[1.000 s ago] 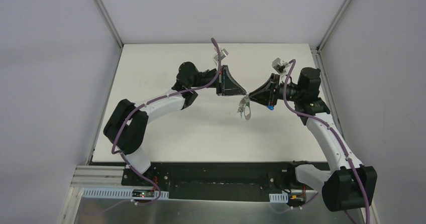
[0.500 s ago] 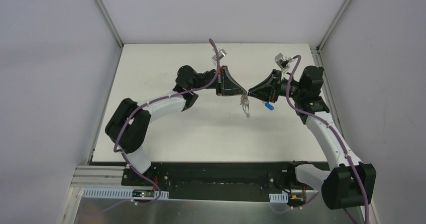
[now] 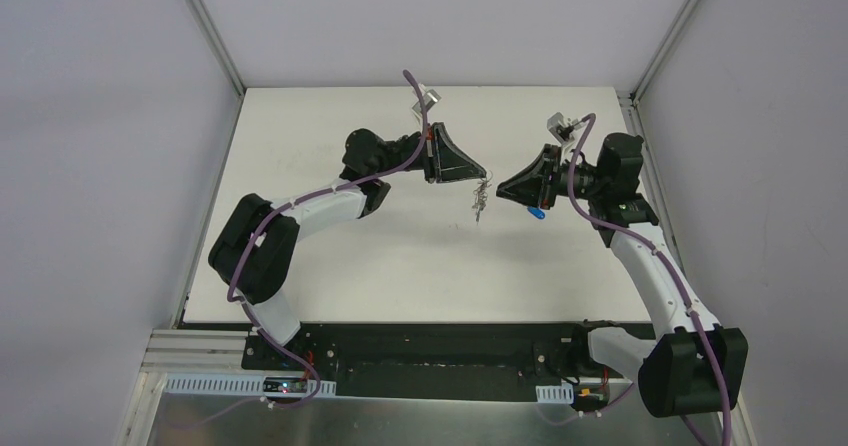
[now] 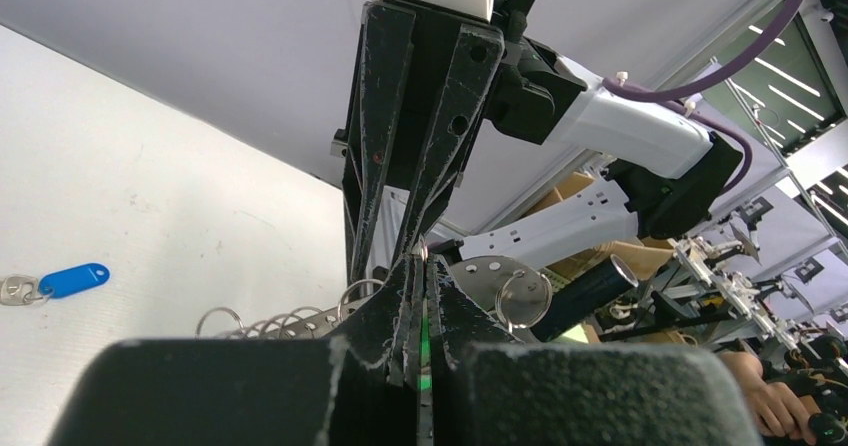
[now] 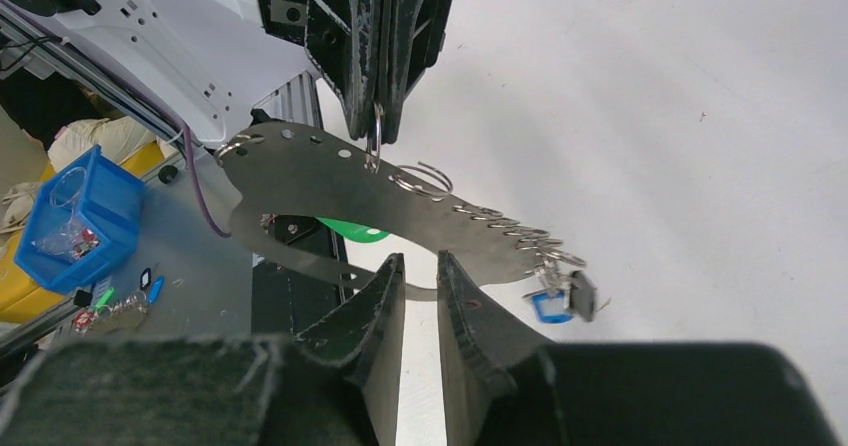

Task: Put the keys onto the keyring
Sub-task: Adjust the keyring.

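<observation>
My left gripper (image 3: 487, 178) is shut on a small metal ring at the top of the keyring (image 3: 480, 202), which hangs free above the table. In the right wrist view the keyring (image 5: 310, 181) is a grey plate with a row of rings and a black tag (image 5: 581, 294). A green key head (image 5: 350, 229) shows behind the plate; how it is attached is hidden. The blue key (image 3: 538, 211) lies on the table under my right arm and also shows in the left wrist view (image 4: 72, 279). My right gripper (image 3: 500, 187) is open and empty, just right of the keyring.
White table (image 3: 330, 256) with aluminium frame posts at the back corners (image 3: 235, 88). A small blue piece (image 5: 548, 306) shows beside the black tag; I cannot tell whether it hangs there or lies on the table.
My right gripper has let go of the keyring and drawn back to the right. My left gripper has turned and shifted slightly back, with the keyring now hanging from it alone.
</observation>
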